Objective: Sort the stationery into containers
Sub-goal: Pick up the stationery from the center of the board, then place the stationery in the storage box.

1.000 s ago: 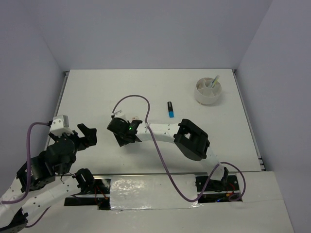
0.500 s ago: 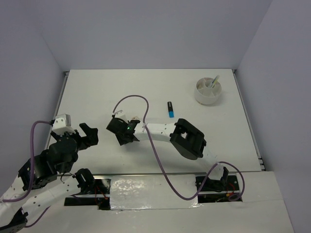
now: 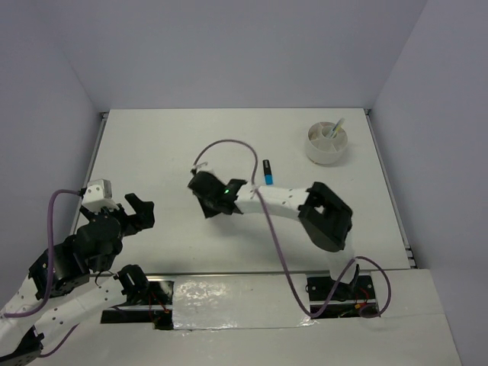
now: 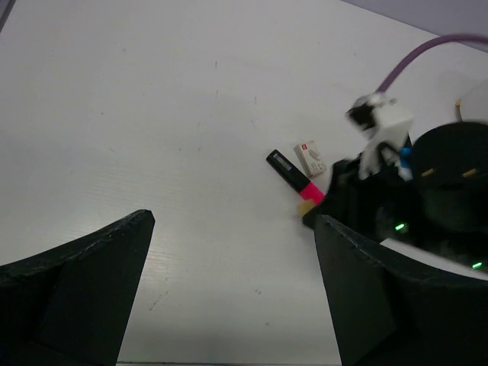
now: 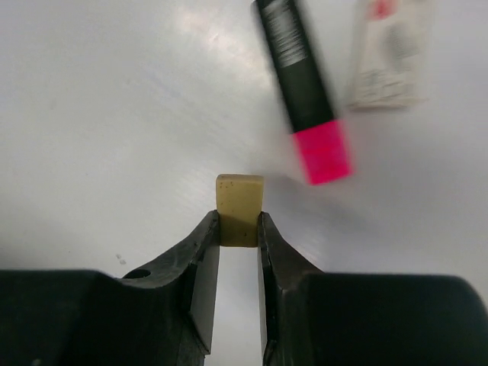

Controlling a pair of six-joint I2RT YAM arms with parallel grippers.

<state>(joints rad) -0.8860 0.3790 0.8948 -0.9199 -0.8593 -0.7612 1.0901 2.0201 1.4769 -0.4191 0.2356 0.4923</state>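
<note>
RIGHT TOOL CLAMPED ON TAN ERASER; LEFT TOOL RELEASED

1. Right tool. In the right wrist view we see the right tool clenched on the tan eraser. Both fingers press the lower sides of the eraser, and its upper half stands clear above the fingertips. The eraser hangs just above the table. In the top view the right arm reaches across to the left of table centre, and the tool hides the eraser.

2. Left tool. The left tool stands fully released and grasps nothing. It sits near the left edge of the table, well apart from the stationery. In the left wrist view its two dark fingers frame bare table surface.

3. Loose stationery. The pink-and-black highlighter lies flat just beyond the held eraser, pink end nearest it. The white eraser lies just beside the black end of that highlighter. The left wrist view shows the same highlighter and white eraser close against the front of the right arm. The blue-and-black highlighter lies alone near table centre, blue end toward the arms.

4. Container. The white bowl stands at the far right of the table, well apart from both tools. A thin pale stick leans in it, its tip over the rim.
</note>
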